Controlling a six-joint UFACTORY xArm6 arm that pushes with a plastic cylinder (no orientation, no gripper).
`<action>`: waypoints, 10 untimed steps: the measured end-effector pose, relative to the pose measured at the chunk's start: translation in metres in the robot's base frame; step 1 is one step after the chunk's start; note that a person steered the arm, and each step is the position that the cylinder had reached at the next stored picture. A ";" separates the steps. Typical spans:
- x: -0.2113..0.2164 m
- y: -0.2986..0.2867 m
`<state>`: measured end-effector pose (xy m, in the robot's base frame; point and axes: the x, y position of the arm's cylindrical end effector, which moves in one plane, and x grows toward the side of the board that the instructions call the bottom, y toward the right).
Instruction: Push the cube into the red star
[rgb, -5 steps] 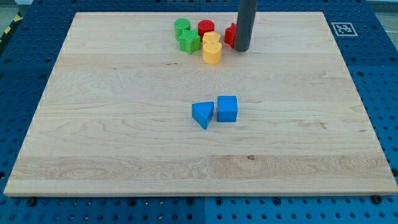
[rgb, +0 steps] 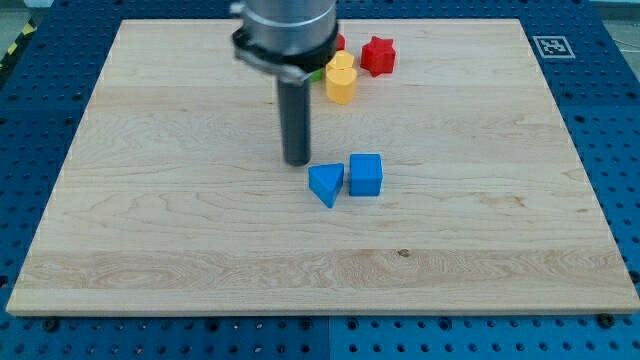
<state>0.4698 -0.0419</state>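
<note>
A blue cube (rgb: 366, 174) sits near the board's middle, with a blue triangular block (rgb: 325, 183) just off its left side. The red star (rgb: 378, 55) lies near the view's top, right of centre. My tip (rgb: 297, 161) rests on the board just up and left of the blue triangle, a short gap from it, and left of the cube. The rod and arm body rise toward the view's top and hide part of the block cluster behind them.
Yellow blocks (rgb: 341, 80) stand left of the red star. A red block (rgb: 338, 42) and a green block (rgb: 317, 73) peek out beside the arm. The wooden board (rgb: 150, 200) lies on a blue perforated table. A marker tag (rgb: 552, 46) sits at the top right.
My tip has moved from beside the red star at the top down and to the left, to a spot next to the blue triangle. The blocks have not moved.
</note>
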 end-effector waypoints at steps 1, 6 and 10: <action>0.041 -0.002; -0.021 0.160; -0.078 0.142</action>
<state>0.3922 0.1005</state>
